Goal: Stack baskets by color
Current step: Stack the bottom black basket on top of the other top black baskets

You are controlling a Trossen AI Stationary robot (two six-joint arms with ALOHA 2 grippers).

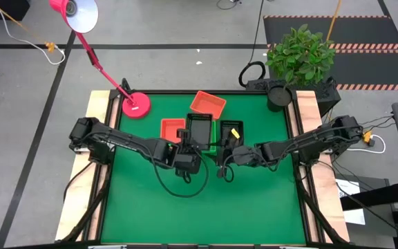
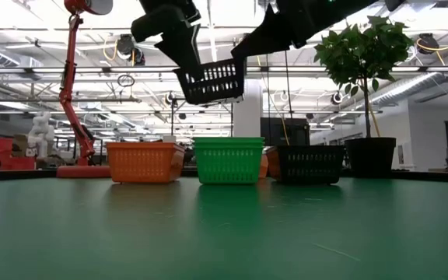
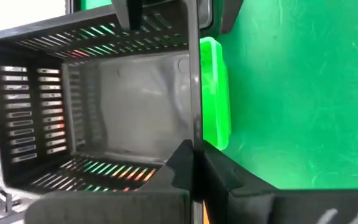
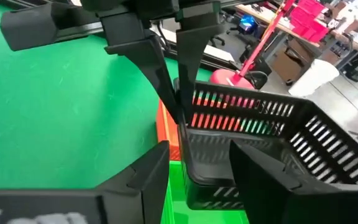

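Black basket [image 2: 212,80] aloft, wall pinched in left tool [image 3: 191,163]

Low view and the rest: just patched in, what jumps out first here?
A black basket hangs in the air above the green basket, its wall pinched by the shut left gripper, with the right gripper open around the same wall. Below, an orange basket, the green one and another black basket stand in a row on the table. A pink lamp leans over the far left corner.
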